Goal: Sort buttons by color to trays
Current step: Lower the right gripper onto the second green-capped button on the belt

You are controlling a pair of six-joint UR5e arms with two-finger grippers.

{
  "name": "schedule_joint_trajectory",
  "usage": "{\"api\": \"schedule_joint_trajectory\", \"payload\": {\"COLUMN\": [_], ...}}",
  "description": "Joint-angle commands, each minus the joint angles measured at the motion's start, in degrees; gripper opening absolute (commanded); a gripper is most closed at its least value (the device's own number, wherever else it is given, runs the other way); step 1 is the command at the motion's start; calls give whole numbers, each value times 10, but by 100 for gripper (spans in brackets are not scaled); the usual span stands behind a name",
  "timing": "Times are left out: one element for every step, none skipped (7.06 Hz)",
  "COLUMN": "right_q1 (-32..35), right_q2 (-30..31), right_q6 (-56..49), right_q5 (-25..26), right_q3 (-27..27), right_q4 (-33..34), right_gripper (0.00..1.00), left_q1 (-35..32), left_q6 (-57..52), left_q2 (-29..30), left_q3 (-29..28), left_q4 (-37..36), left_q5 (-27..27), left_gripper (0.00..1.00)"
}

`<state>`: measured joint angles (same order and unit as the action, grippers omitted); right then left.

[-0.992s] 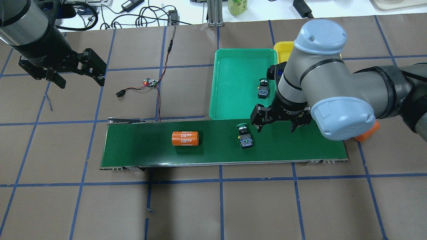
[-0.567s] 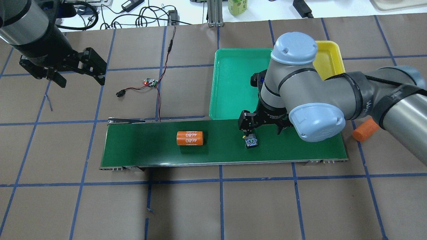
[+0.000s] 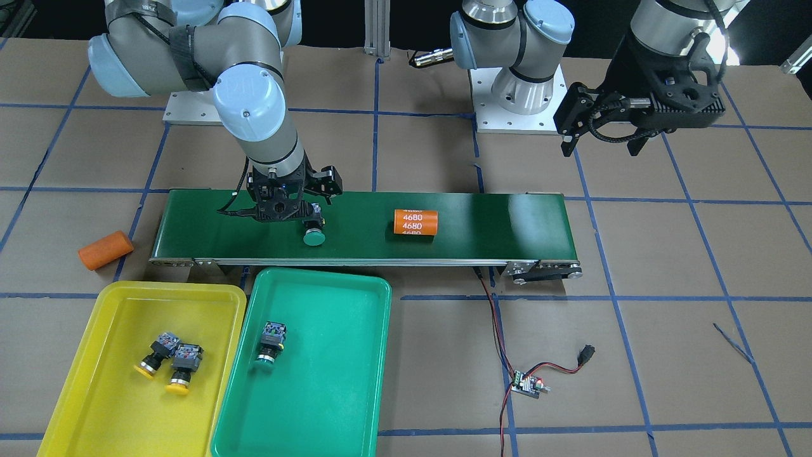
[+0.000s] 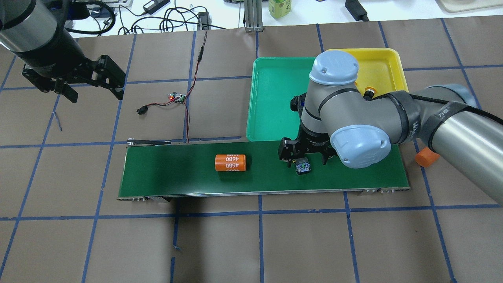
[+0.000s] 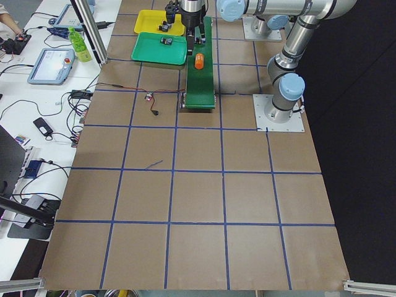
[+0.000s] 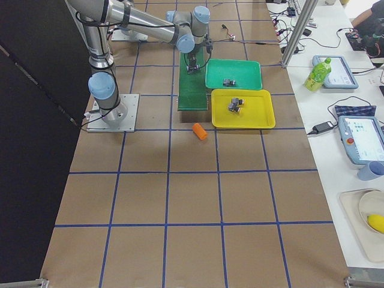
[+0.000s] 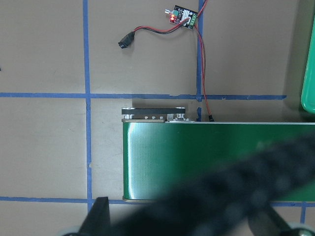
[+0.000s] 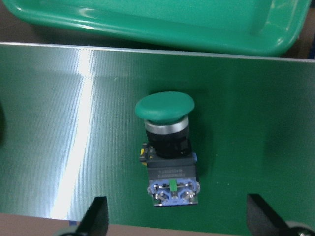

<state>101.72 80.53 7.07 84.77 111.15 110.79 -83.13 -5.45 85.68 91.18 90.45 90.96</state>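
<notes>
A green button [image 4: 303, 168] lies on its side on the dark green conveyor belt [image 4: 177, 173]. My right gripper [image 4: 303, 160] is low over it and open; in the right wrist view its fingers [image 8: 98, 219] stand wide on either side of the button [image 8: 167, 142] without touching it. The green tray [image 3: 317, 406] holds one green button [image 3: 271, 341], which the arm hides in the overhead view. The yellow tray [image 3: 95, 393] holds two yellow buttons [image 3: 158, 352] [image 3: 183, 365]. My left gripper [image 4: 94, 94] is open and empty, high at the far left.
An orange cylinder marked 4680 [image 4: 230, 162] lies on the belt to the left of the button. A second orange cylinder [image 4: 426, 157] lies off the belt's right end. A circuit board with red-black wires [image 4: 177, 97] lies behind the belt's left end.
My right gripper has moved left and down over the green button on the belt. The button and the 4680 cylinder have drifted right on the belt. The left arm has not moved.
</notes>
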Motion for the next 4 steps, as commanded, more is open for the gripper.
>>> {"api": "schedule_joint_trajectory", "payload": {"right_q1": [-1,-6,-8,-9], "right_q2": [-37,-38,-37,-36], "right_q6": [0,1,2,-2], "right_q5": [3,4,5,27], "right_q3": [3,3,2,1], "right_q4": [45,45,41,39], "right_gripper": [96,44,1,0], "left_q1": [0,0,0,0], "left_q6": [0,0,0,0], "left_q2": [0,0,1,0], "left_q3": [-1,-1,-1,0], "left_q4": [0,0,0,0], "left_q5": [0,1,0,0], "left_gripper": [100,100,100,100]}}
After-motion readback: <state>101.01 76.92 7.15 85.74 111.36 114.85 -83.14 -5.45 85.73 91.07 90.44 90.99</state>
